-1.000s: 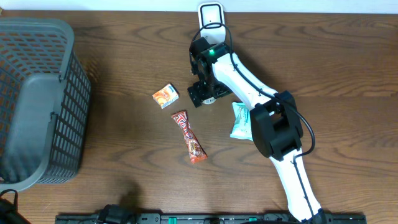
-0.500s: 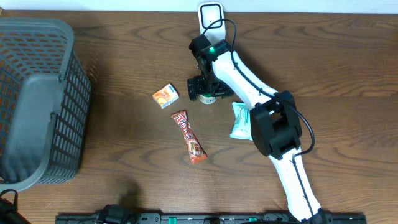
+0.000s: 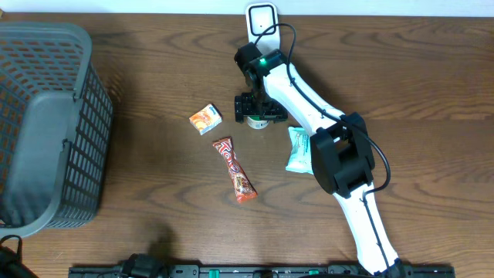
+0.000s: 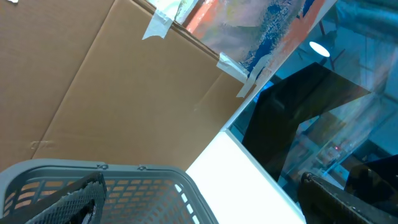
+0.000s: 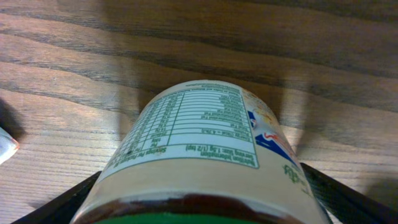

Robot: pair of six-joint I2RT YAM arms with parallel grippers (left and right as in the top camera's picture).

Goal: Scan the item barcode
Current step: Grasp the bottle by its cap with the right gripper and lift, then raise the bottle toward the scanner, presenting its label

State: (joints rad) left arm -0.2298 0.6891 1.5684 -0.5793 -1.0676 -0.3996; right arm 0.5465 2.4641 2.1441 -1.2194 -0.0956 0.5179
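A jar [image 3: 258, 123] with a green lid and a cream label stands upright on the wooden table, just below the centre of the back edge. In the right wrist view the jar [image 5: 199, 124] fills the space between the two black fingers [image 5: 74, 199]. My right gripper [image 3: 260, 108] straddles it from above, one finger close on each side. Whether the pads press on the jar does not show. No barcode shows, only the printed nutrition panel. My left gripper [image 4: 199, 205] is open, held up in front of the grey basket [image 4: 137, 180] with nothing between its fingers.
A white device [image 3: 262, 17] sits at the back edge behind the jar. A small orange box [image 3: 206, 119], a red snack bar [image 3: 236, 171] and a teal packet [image 3: 299, 150] lie near the jar. The grey basket [image 3: 46, 123] fills the left end.
My right gripper has shifted slightly around the jar, and its fingers have drawn in toward the jar's sides. The other items have not moved.
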